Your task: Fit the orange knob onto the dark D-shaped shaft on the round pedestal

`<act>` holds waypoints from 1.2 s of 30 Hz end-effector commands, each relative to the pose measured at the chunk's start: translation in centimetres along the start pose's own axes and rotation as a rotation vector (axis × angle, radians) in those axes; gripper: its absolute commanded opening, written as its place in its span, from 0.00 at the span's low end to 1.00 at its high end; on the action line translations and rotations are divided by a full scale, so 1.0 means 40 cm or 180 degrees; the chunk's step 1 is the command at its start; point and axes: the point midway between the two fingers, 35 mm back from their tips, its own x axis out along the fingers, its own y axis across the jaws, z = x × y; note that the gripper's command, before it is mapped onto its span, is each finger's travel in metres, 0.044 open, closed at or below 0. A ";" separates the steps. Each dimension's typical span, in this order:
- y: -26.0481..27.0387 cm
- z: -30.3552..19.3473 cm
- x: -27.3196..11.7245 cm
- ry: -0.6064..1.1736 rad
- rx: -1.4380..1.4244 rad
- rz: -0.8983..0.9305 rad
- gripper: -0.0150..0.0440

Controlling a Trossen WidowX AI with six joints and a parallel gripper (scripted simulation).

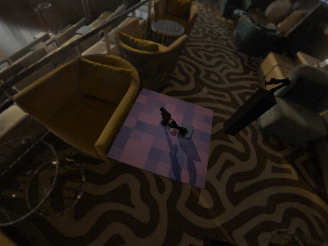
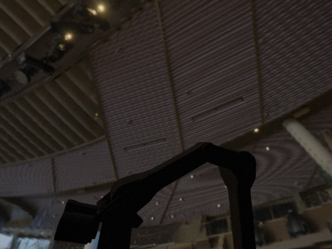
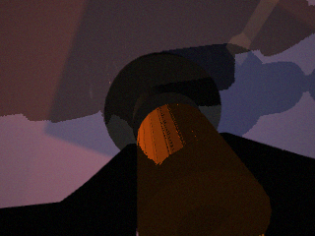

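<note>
My fingers are standing part-open, clamping the knob (image 3: 204, 192) by its sides. It is looking stiff and light, perhaps slippery if turned; I'm favouring a grip low on its sides. Beyond the fingertips, the pedestal (image 3: 117, 98) is sitting on the bench (image 1: 148, 116) (image 3: 30, 172).

In the top view, a dark round pedestal (image 1: 163, 123) (image 3: 162, 69) stands on the pink-and-blue checked square surface (image 1: 132, 145) (image 3: 30, 167), left of a pale rectangular plate (image 1: 189, 135). A yellow upholstered armchair (image 1: 114, 127) lies farther left, beside the surface.
</note>
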 end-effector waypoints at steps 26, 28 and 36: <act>0.002 -0.001 0.007 0.0010 0.0229 0.0015 0.25; 0.002 -0.001 0.008 0.0010 0.0229 0.0015 0.25; 0.002 0.000 0.009 0.0010 0.0218 0.0015 0.25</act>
